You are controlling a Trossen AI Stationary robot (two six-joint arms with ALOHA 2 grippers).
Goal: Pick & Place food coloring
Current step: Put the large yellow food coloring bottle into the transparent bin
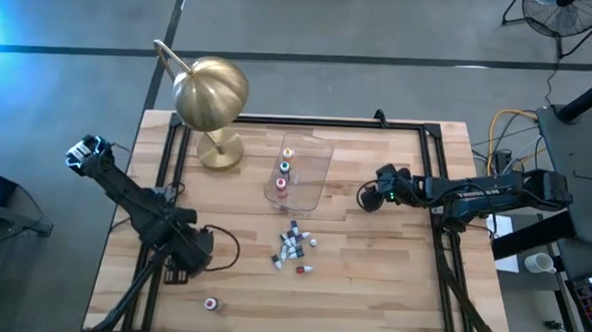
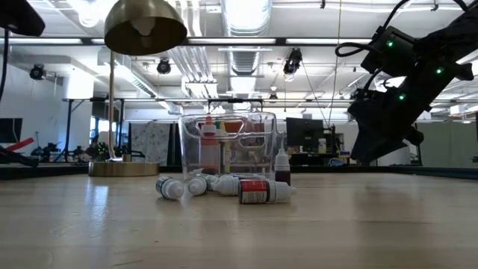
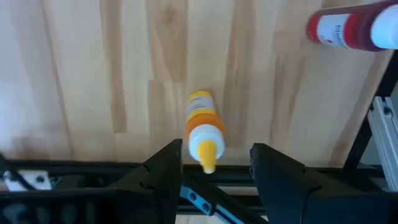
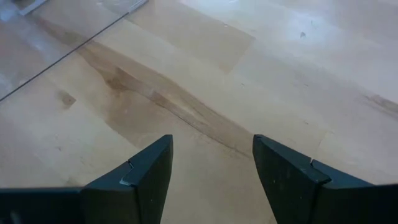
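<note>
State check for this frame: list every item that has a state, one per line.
Left gripper: open, just over a yellow-capped bottle standing upright.
Red-labelled bottle: standing upright nearby.
Right gripper: open, empty, over bare wood.
Clear tub: upright, three bottles standing inside.
Bottle cluster: loose on the table, mostly lying down.
Brass lamp: upright.

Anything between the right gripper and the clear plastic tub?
Nothing: in the high view, only bare wooden table separates the open right gripper from the clear plastic tub.
</note>
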